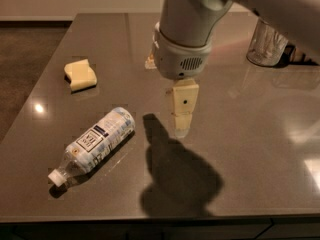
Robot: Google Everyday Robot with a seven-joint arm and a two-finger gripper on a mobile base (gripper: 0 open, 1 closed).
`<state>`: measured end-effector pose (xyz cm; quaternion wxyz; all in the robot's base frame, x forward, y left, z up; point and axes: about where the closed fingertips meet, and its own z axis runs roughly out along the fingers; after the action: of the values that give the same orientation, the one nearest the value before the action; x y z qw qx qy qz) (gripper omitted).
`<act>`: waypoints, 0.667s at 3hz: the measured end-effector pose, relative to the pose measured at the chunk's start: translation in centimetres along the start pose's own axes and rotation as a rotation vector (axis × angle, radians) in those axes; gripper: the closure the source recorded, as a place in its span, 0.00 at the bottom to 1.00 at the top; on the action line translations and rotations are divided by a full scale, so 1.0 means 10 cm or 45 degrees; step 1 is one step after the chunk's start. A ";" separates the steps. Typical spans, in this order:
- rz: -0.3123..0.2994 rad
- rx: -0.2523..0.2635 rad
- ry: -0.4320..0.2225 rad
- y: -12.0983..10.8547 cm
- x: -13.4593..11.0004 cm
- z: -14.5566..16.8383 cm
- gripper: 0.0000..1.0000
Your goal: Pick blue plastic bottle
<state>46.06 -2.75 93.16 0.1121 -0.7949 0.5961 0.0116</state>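
Note:
The blue plastic bottle [95,143] lies on its side on the dark grey table [260,134], at the front left. Its white cap [55,177] points to the front left and its pale label with a dark-framed white square faces up. My gripper [181,119] hangs from the big white wrist housing [181,54] over the middle of the table. It is to the right of the bottle's base end and apart from it, holding nothing that I can see. Its shadow falls on the table in front of it.
A yellow sponge [80,75] lies at the back left. A clear glass container [266,44] stands at the back right. The orange-gold can is hidden behind my arm. The table's front edge runs just below the bottle.

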 end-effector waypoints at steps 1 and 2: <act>-0.150 -0.057 -0.010 0.01 -0.41 0.27 0.00; -0.302 -0.089 0.007 0.06 -0.74 0.52 0.00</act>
<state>43.97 5.12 89.12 0.0831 -0.8633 0.4975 0.0168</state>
